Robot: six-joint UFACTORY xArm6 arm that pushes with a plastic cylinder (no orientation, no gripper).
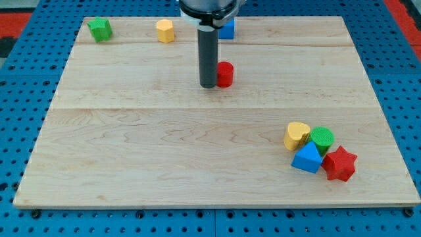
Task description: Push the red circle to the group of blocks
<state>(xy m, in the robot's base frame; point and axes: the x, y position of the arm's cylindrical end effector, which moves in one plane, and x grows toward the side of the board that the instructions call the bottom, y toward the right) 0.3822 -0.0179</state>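
The red circle (225, 74) is a short red cylinder lying on the wooden board, above the middle. My tip (208, 85) stands right at its left side, touching or nearly touching it. The group of blocks lies at the view's lower right: a yellow heart (297, 135), a green circle (322, 139), a blue triangle (307, 158) and a red star (340, 164), packed together. The red circle is far from this group, up and to the left of it.
A green block (100, 29) sits at the top left corner. A yellow hexagon (165, 30) lies near the top edge. A blue block (227, 29) sits at the top, partly hidden behind the arm. The wooden board (131, 151) lies on a blue pegboard.
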